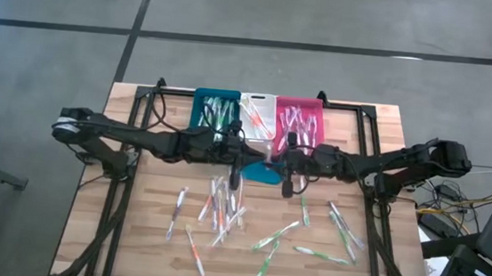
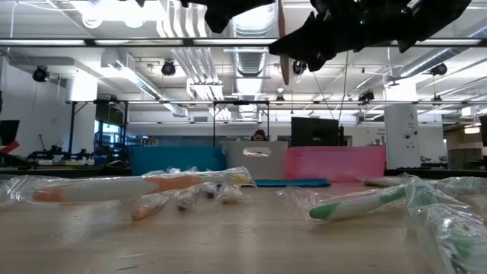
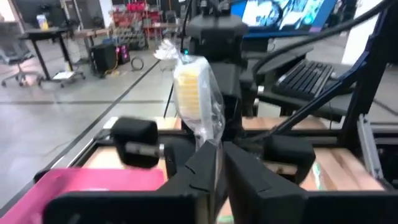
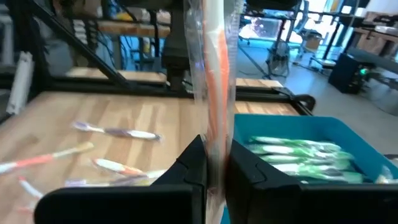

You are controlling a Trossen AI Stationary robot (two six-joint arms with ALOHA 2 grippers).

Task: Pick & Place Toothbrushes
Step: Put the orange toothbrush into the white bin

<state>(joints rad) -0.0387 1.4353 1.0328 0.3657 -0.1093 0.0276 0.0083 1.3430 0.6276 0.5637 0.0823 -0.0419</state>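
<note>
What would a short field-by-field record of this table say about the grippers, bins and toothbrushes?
left gripper: opening to let go of yellow-headed toothbrush, wrapped, above the table
right gripper: shut on the same toothbrush's orange-striped handle, wrapped, below the left
bins: teal bin, white bin, pink bin, in a row at the far edge
teal bin holds: green toothbrushes
loose toothbrushes: scattered on the table's near half

I read no text, label, brand or number anywhere; monitor glow in room illegible to me
</note>
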